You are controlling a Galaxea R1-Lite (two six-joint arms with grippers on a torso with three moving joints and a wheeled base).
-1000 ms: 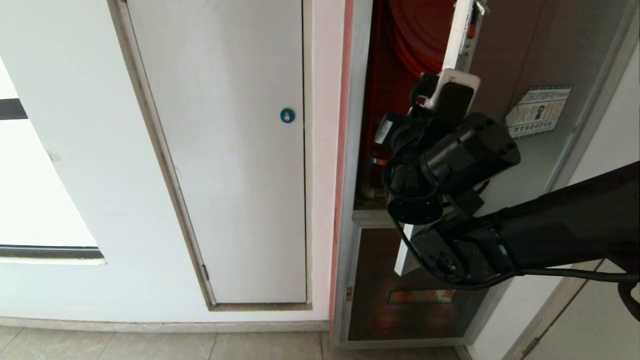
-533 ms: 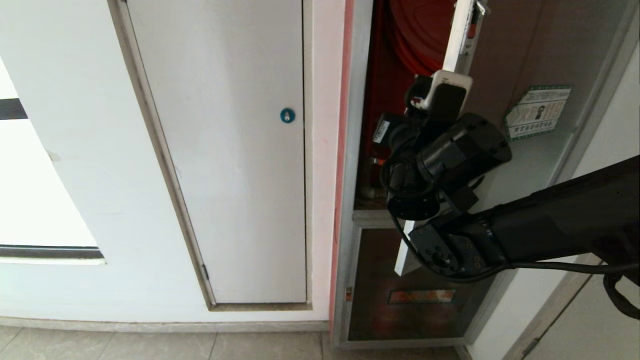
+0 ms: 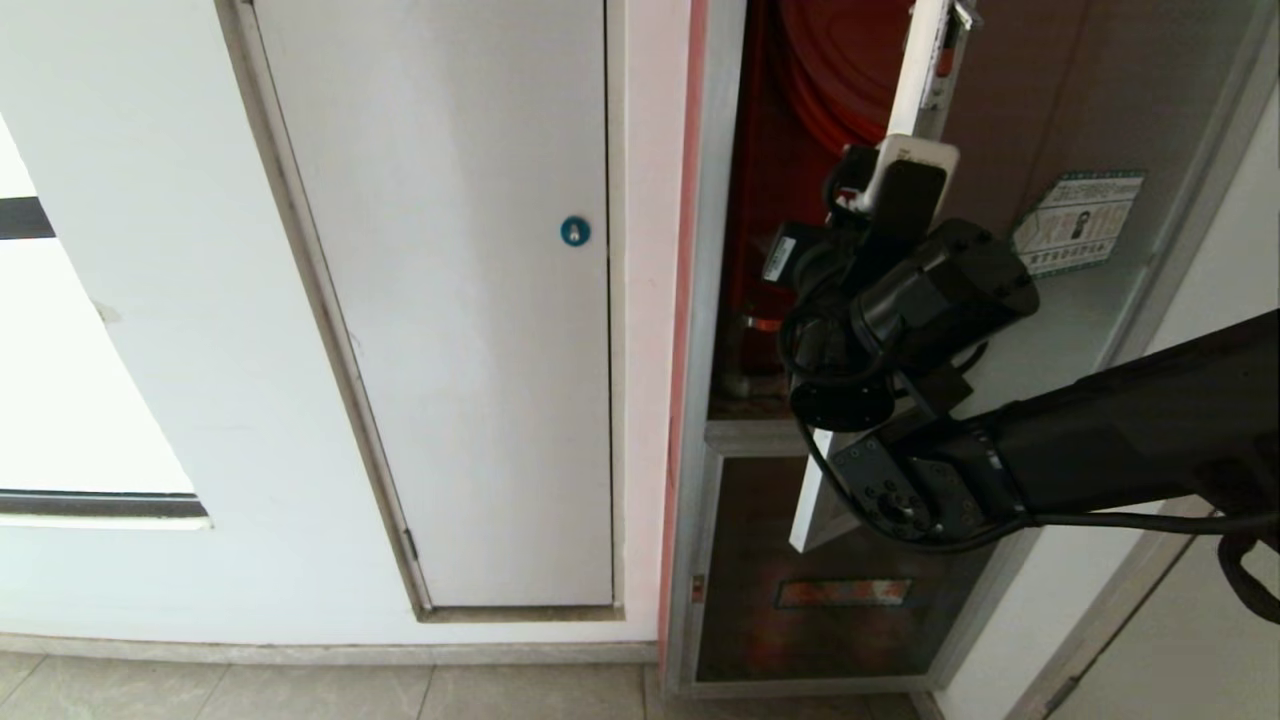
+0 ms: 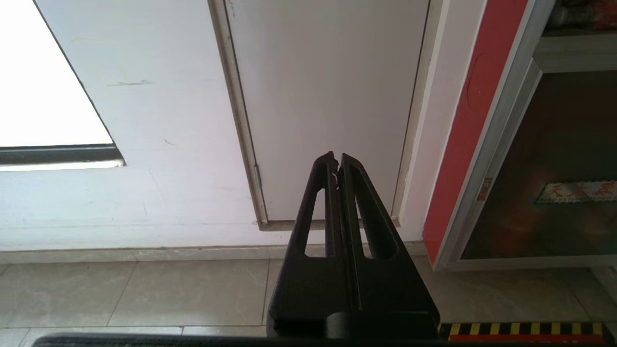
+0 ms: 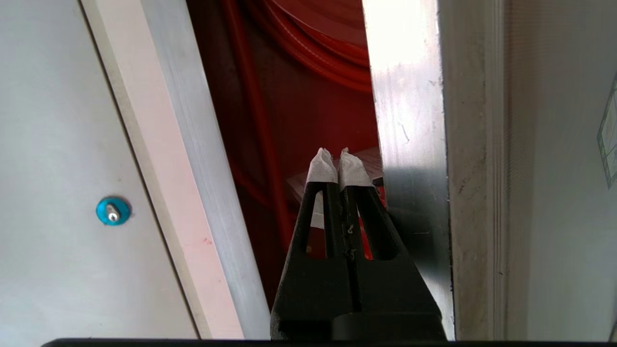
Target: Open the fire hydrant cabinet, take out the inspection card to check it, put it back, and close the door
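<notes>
The fire hydrant cabinet point(image 3: 712, 250) has a silver frame and a red inside, with a red hose reel point(image 3: 830, 70) at the top. Its door point(image 3: 1050, 110), dark glass with a green-edged sticker point(image 3: 1078, 222), stands partly open towards me. My right arm point(image 3: 1100, 450) reaches to the door's silver edge point(image 5: 409, 120). The right gripper point(image 5: 339, 159) is shut and empty. Its white-taped tips sit in the gap between frame and door edge. A pale flat sheet point(image 5: 296, 185) lies behind them; I cannot tell if it is the inspection card. My left gripper point(image 4: 336, 159) is shut and parked low.
A plain white door with a blue round lock point(image 3: 574, 231) fills the wall left of the cabinet. Below the open door is a smaller dark panel with a red-lettered sticker. Grey floor tiles point(image 4: 144, 294) run along the wall's foot.
The right wrist swayed slightly left and then back right at the door's edge. The door has kept its angle. The gripper has stayed shut.
</notes>
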